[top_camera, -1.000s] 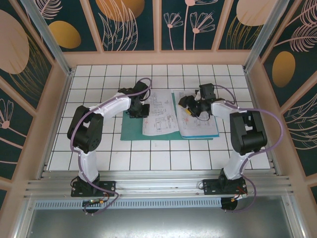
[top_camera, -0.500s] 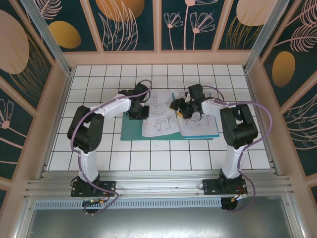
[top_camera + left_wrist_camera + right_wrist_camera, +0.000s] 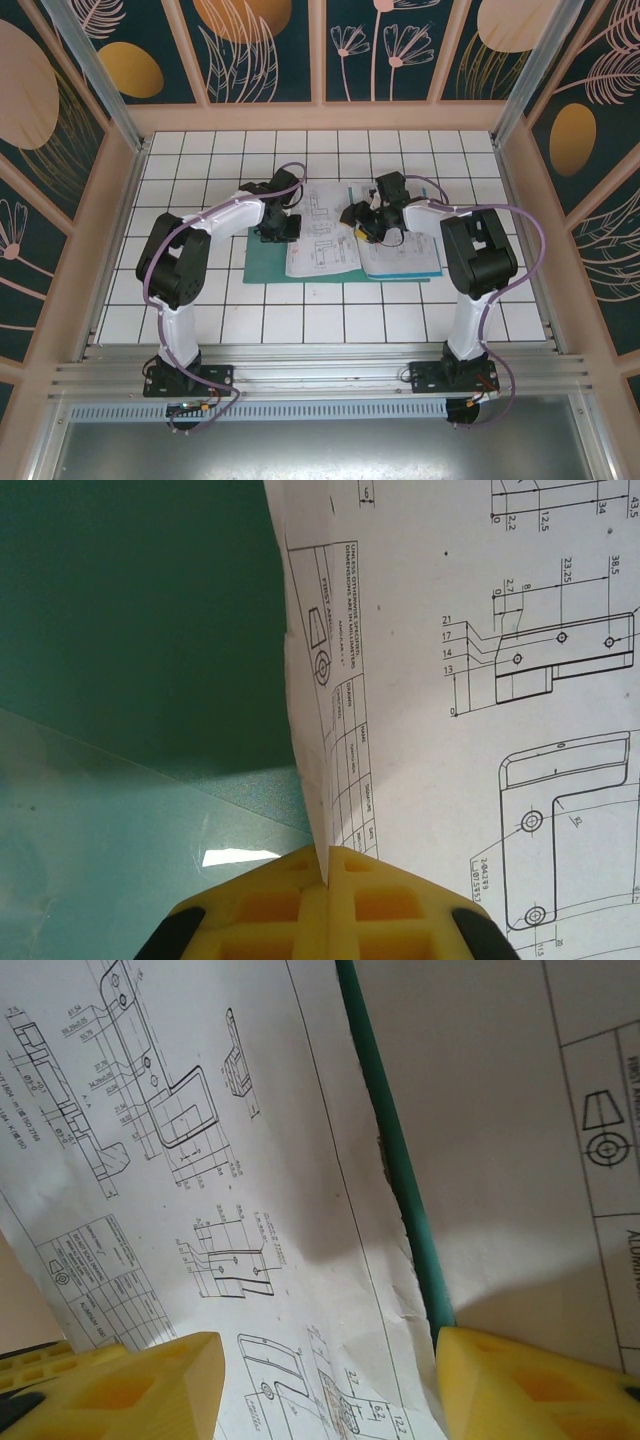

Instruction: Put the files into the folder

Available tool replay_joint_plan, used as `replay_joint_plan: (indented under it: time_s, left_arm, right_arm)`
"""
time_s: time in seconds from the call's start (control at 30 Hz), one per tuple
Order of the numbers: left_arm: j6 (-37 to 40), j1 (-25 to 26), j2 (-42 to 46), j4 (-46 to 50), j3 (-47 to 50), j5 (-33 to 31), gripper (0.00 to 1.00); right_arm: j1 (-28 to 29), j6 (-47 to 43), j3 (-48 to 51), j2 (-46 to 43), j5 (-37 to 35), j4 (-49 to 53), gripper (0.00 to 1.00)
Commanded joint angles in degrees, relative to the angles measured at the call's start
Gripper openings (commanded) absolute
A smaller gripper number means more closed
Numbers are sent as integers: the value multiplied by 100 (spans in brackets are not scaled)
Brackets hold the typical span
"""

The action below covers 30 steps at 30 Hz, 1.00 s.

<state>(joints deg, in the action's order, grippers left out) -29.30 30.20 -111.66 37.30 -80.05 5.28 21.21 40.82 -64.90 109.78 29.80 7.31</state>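
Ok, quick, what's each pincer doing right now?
Left pincer: closed, pinching the edge of a printed sheet.
Right pincer: open, holding nothing.

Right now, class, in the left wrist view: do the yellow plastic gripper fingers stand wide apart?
No: the left gripper has its fingers shut on the edge of the white printed paper sheet.

files [image 3: 480,680]: ahead of the left claw [image 3: 325,880] the sheet runs off the top, right and bottom edges; title-block print beside the tips is too small to read.
folder [image 3: 392,1160]: mostly covered by paper; ahead of the right claw [image 3: 330,1385] a thin teal strip lies bare between sheets.
left claw: fingers [image 3: 390,900] cut by the bottom edge; from above, tips hidden under the wrist.
right claw: both fingers [image 3: 150,1385] cut by the bottom edge; whether they touch the paper cannot be told.
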Motion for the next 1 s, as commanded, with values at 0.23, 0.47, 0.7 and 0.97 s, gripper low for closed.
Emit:
replay_joint_plan:
  time_s: [0.23, 0.47, 0.7, 0.97]
  left_arm:
    - [92, -32, -4, -66, 156, -79, 0]
    - [68, -36, -45, -158, 177, 30, 0]
    - [89, -31, -93, -207, 192, 18, 0]
    - [100, -35, -89, -339, 210, 19, 0]
  right_arm:
    - [6, -1, 237, -167, -137, 82, 59]
    - [78, 142, 247, -69, 287, -305, 57]
    - [96, 109, 53, -410, 357, -277, 49]
    - [102, 227, 259, -697, 791, -575, 44]
